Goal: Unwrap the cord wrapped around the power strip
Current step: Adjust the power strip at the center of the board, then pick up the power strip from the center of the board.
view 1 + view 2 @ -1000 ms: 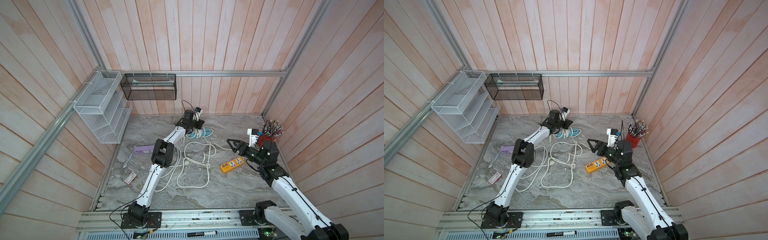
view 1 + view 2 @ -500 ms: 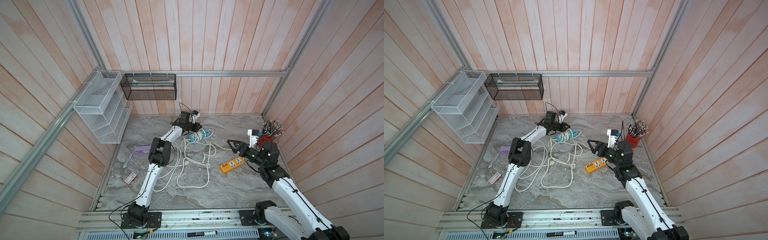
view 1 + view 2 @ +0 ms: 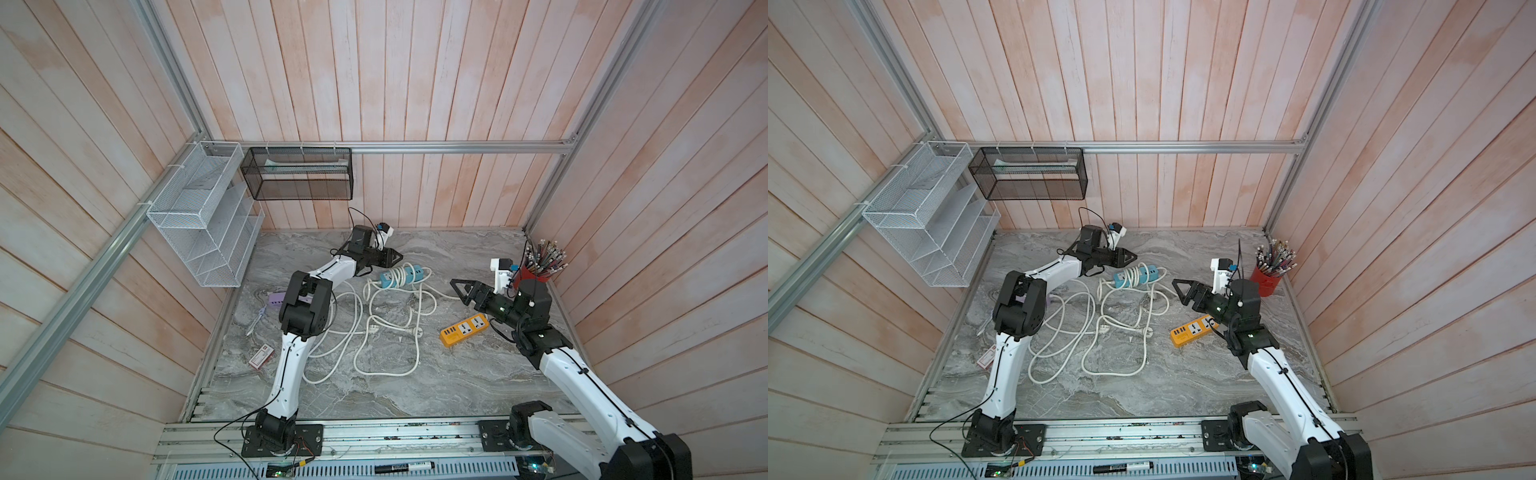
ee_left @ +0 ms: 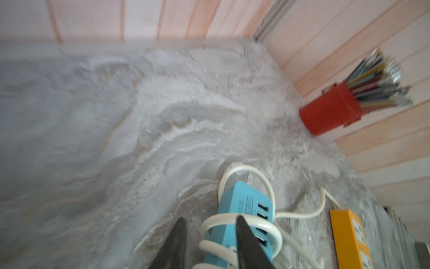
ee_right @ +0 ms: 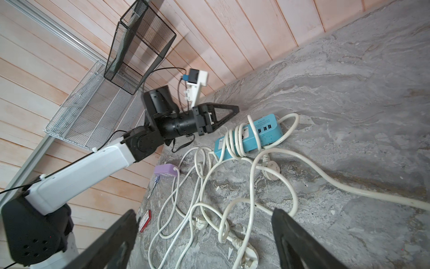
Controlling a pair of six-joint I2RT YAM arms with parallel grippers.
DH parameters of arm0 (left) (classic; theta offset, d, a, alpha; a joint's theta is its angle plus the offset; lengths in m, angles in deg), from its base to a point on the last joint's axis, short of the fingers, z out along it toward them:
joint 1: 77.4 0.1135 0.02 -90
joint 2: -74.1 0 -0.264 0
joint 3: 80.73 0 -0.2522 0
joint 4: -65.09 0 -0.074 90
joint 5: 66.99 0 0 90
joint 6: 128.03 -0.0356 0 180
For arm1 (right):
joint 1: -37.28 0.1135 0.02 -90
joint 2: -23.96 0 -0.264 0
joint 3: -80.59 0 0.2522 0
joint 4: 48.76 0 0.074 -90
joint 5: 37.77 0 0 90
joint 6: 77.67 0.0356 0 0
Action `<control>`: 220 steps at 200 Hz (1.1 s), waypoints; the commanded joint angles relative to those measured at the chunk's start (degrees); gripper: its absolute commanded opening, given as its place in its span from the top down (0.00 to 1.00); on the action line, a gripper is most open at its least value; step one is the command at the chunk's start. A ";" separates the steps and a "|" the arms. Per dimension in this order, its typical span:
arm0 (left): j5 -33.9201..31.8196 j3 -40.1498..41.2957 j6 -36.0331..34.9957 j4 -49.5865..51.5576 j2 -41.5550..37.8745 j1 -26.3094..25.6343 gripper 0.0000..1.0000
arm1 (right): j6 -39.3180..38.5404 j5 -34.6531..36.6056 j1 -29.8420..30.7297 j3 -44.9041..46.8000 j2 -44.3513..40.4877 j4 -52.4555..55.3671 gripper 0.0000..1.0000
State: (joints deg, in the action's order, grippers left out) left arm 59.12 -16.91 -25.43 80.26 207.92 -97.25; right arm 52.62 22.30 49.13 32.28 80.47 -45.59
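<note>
A blue power strip (image 3: 409, 273) (image 3: 1144, 274) lies at the back middle of the marble table, with a white cord (image 5: 237, 139) wound round its middle in several turns. In the left wrist view the cord (image 4: 235, 220) loops over the strip (image 4: 242, 200). My left gripper (image 3: 400, 257) (image 3: 1133, 257) (image 4: 210, 223) hovers just behind and above the strip's left end, open and holding nothing. To the right of the strip my right gripper (image 3: 455, 286) (image 3: 1177, 286) (image 5: 204, 214) stands wide open and empty, pointing left at it.
Loose white cords (image 3: 374, 332) with plugs sprawl over the table's middle. An orange power strip (image 3: 463, 330) lies under my right wrist, and a red pencil cup (image 3: 534, 276) stands at the right wall. A purple strip (image 3: 276, 298) and a small red box (image 3: 261, 356) lie at the left.
My left gripper was shut over the strip and has now opened, its fingers pointing right. The right gripper has opened a little wider.
</note>
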 commanded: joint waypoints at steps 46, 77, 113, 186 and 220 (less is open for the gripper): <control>1.15 11.75 8.84 0.74 -12.82 3.16 0.11 | 0.31 -0.66 0.01 0.19 -1.89 -2.25 0.08; 9.29 8.36 11.03 10.92 -8.17 4.34 0.09 | 0.70 -0.86 0.05 0.76 -3.02 -2.28 0.08; 14.86 6.53 9.69 14.13 -3.81 6.58 0.08 | 0.86 -0.86 0.01 0.96 -4.56 -1.75 0.08; 23.44 4.85 8.86 12.62 1.95 7.02 0.07 | 1.02 -0.92 -0.08 1.84 -6.00 -1.76 0.08; 27.26 6.49 9.49 9.92 3.14 6.94 0.16 | 1.01 -0.92 -0.44 1.83 -6.11 -1.63 0.08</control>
State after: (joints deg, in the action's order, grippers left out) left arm 81.57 -11.81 -15.75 92.74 208.93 -90.13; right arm 53.24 22.10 49.11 33.57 75.12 -46.99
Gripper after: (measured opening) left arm 0.879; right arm 0.922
